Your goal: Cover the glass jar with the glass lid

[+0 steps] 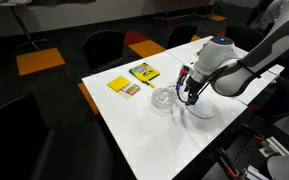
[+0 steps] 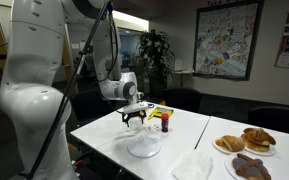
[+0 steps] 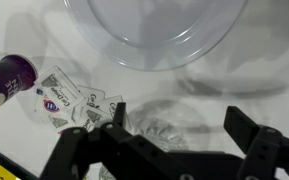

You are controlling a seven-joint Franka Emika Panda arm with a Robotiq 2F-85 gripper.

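The glass jar (image 1: 162, 99) is a small, clear, cut-patterned bowl on the white table (image 1: 134, 125). In the wrist view it (image 3: 149, 125) lies below and between my fingers, nearer one finger. My gripper (image 1: 189, 94) hangs just above the table between the jar and a wider whitish dish (image 1: 200, 109). It is open and empty in the wrist view (image 3: 174, 115). I cannot make out the glass lid as a separate piece in any view. In an exterior view my gripper (image 2: 134, 118) hovers over clear glassware (image 2: 144, 148).
The shallow dish (image 3: 154, 30) is close beside the jar. A red-capped purple bottle (image 3: 9, 75) and small packets (image 3: 69, 100) lie nearby. Two yellow items (image 1: 124, 86) (image 1: 143, 72) sit further along the table. Plates of pastries (image 2: 246, 140) stand near one end.
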